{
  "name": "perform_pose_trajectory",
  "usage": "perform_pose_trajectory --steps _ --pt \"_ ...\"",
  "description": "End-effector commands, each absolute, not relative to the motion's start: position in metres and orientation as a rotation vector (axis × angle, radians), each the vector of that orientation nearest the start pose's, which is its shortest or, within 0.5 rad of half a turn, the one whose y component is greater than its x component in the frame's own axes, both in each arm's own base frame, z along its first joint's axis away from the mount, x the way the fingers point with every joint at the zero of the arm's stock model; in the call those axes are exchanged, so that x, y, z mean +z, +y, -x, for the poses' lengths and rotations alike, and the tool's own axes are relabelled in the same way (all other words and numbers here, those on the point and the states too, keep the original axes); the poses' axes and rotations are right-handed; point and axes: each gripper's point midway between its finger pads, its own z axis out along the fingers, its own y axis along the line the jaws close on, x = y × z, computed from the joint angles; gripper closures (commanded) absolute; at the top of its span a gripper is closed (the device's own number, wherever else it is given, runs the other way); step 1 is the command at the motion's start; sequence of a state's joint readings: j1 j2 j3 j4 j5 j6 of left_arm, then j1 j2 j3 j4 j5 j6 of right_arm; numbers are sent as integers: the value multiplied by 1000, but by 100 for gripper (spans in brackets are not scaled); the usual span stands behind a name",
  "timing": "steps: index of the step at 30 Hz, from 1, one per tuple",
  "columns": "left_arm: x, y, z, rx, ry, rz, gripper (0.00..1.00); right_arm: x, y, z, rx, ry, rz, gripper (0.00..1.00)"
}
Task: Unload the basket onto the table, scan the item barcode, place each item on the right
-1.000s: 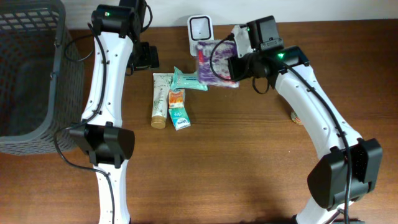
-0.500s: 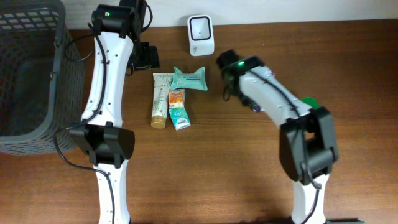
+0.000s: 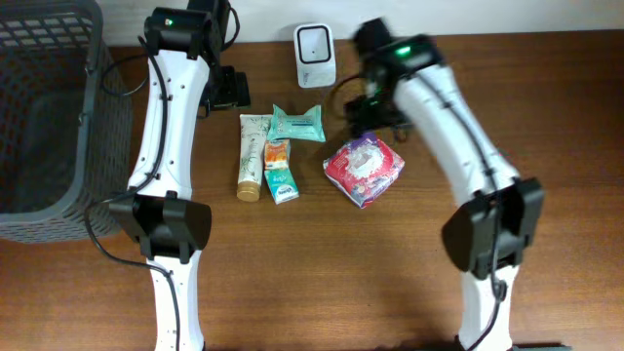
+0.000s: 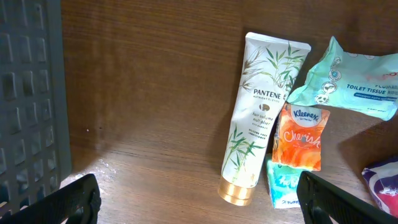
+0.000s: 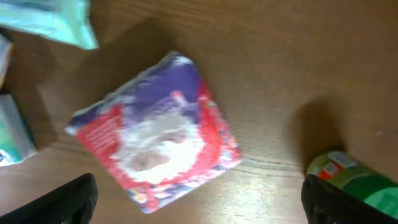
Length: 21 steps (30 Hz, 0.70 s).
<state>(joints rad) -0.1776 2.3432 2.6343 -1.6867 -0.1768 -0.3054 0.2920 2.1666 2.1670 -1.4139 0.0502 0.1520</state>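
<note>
- The pack lies flat on the table, held by nothing. It is to the right of the row of small goods and nearer than the scanner.
- It is close to square and sits cornerwise, one corner pointing far and one near. No long axis can be told. Its whitish middle with red and purple edges faces up.
- The right hand hangs just above and beyond the pack, its fingers spread wide, the pack apart from both.
- The right arm rises from its base at the near right, runs far and left, and bends at the wrist beside the scanner.
- A green can stands to the right of the pack.
- The left hand is also spread wide and holds nothing. It hangs to the left of the tube, wipes and tissues.
- The left arm reaches straight far from its near-left base, alongside the basket.
</note>
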Motion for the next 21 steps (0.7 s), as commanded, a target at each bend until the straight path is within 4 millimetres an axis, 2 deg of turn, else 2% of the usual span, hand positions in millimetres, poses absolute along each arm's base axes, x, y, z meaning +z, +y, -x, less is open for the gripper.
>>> perform_pose_trajectory --steps 1,3,5,6,9,10,11,12,13,15,16,18,21 --pt "194 -51 -461 211 2910 185 1 135 118 -423 642 2996 322 1" --pt "194 -51 -461 211 2910 185 1 119 108 -419 812 2974 311 4" --pt "194 -52 -461 210 2910 182 1 99 104 -417 908 2958 262 8" --pt "194 -52 -461 210 2910 182 1 89 109 -415 986 2931 253 8" --pt "194 -51 -461 211 2910 185 1 61 119 -411 1008 2909 283 9" --pt "194 -51 -461 211 2910 185 1 53 123 -408 1007 2908 298 17" --pt "194 -51 -461 211 2910 185 1 45 124 -405 992 2929 280 32" --pt "194 -51 -461 211 2909 185 1 42 124 -403 973 2942 284 36" --pt "194 -51 -461 211 2910 185 1 42 125 -402 971 2945 289 45" --pt "194 -51 -461 211 2910 185 1 43 128 -402 985 2938 291 87" --pt "194 -51 -461 211 2910 185 1 44 128 -404 989 2954 219 96" --pt "194 -51 -461 211 2909 185 1 57 136 -411 1069 2901 201 96" --pt "194 -51 -461 211 2910 185 1 105 153 -435 1216 2735 207 96"
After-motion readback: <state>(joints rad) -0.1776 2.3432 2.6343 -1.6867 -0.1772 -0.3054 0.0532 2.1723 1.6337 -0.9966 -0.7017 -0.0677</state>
